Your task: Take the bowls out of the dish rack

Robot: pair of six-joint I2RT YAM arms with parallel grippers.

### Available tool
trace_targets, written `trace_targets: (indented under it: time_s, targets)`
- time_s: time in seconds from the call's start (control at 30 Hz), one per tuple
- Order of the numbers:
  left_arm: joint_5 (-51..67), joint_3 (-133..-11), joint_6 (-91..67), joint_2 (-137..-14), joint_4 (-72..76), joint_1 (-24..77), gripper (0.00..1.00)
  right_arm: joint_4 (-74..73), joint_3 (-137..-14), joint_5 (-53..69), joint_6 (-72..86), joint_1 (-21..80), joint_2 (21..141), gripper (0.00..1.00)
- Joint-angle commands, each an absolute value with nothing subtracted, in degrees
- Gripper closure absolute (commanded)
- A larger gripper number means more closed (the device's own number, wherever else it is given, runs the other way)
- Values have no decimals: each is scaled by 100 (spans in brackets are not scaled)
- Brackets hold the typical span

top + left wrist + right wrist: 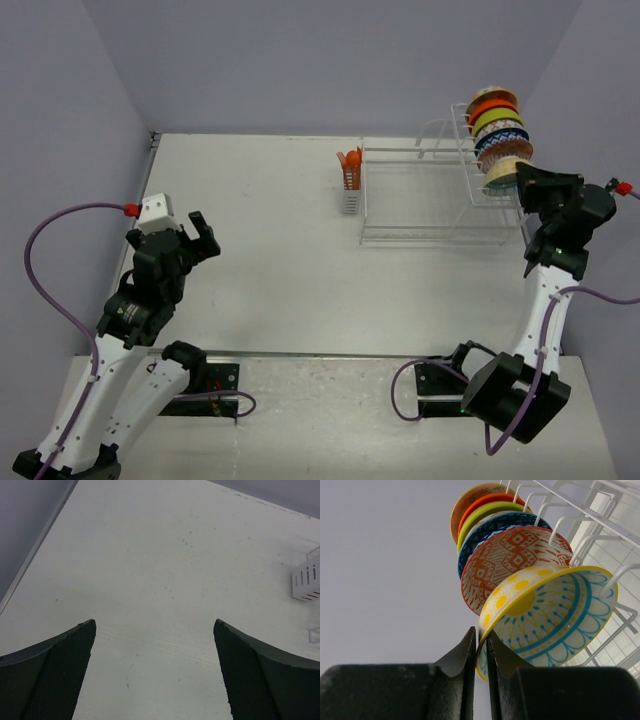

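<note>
Dish rack [430,240]: white wire, sits on the table [280,290] at far right. Flat frame to the left, raised slotted section at the right end.

Bowls [497,135]: six, all in the raised section. Stand on edge, packed one behind another in a row running far to near (gaps between them hard to judge from above).

Order in the right wrist view, far to near:
- tan-orange bowl [467,502]
- plain orange bowl [492,501]
- lime-green bowl [487,514]
- blue-patterned bowl [500,526]
- red-patterned bowl [512,560]
- nearest bowl [555,615], yellow flower inside, blue rings and petals around it. Tilted, leaning on the white prongs.

Right gripper [480,642]: raised at the near end of the row, right beside the rack. Fingers nearly together, pinched on the rim of the nearest bowl, one finger [460,657] on each side of it.

Left gripper [155,625]: over the near left of the table, well apart from the rack. Fingers spread wide, gripping nothing, only table surface between them.

Utensil caddy [349,180]: orange and white, hangs at the rack's left end. Shows at the right edge of the left wrist view.
</note>
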State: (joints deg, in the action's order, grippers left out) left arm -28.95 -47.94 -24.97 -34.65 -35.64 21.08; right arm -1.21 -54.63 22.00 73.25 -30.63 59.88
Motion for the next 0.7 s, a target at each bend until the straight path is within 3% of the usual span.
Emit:
trace_targets:
  time_s: [0.0, 0.67]
  targets:
    - [-2900, -4913, -2584, -3489, -3463, 2136, 0, 202, -5300, 1863, 7418, -3103, 5871, 98]
    - [-2848, -4887, -2558, -3516, -3428, 2136, 0, 1827, -4614, 2003, 8551, -3103, 5186, 100]
